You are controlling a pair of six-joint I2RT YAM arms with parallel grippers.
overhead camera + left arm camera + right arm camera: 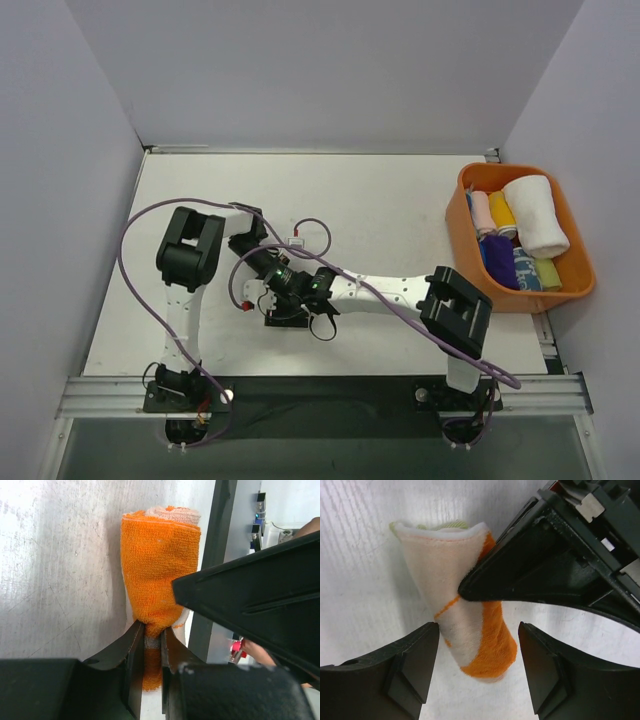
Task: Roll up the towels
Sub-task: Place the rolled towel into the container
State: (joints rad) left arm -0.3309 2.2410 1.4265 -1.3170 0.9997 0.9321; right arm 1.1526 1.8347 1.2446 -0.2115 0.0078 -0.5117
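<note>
A rolled cream towel with orange blotches (440, 575) lies on the white table. In the left wrist view it shows as an orange roll (160, 565). My left gripper (152, 630) is shut on the near end of this roll, pinching the cloth flat. My right gripper (478, 630) is open, with a jaw on each side of the roll's other end and not touching it. The left gripper's black finger (545, 570) crosses over the roll in the right wrist view. In the top view both grippers meet mid-table (288, 295) and hide the towel.
An orange plastic bin (470, 250) stands at the right edge of the table. It holds a large white rolled towel (535, 215) and several small coloured rolls (500, 262). Purple cables loop over both arms. White walls enclose the table.
</note>
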